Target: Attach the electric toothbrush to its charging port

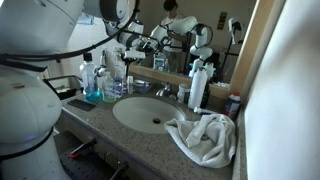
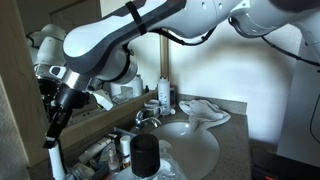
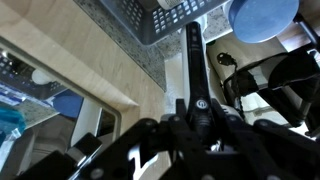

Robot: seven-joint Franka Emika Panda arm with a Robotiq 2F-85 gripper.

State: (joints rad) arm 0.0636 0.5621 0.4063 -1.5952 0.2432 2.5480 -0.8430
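My gripper (image 3: 198, 122) is shut on a black electric toothbrush (image 3: 193, 60). Its power button faces the wrist camera and its shaft points away over the counter. In an exterior view the gripper (image 2: 60, 105) holds the toothbrush (image 2: 52, 130) pointing down. In an exterior view the gripper (image 1: 130, 45) hangs over the bottles beside the sink. A small dark fitting with a cable (image 3: 226, 61) lies to the right of the toothbrush tip. I cannot tell whether it is the charging port.
An oval sink (image 1: 150, 112) with a faucet (image 1: 163, 90) sits in the granite counter. A crumpled white towel (image 1: 205, 135) lies beside it. A blue mouthwash bottle (image 1: 92, 88), a white bottle (image 1: 197, 85), a black cup (image 2: 145, 155) and a grey basket (image 3: 170, 15) stand around.
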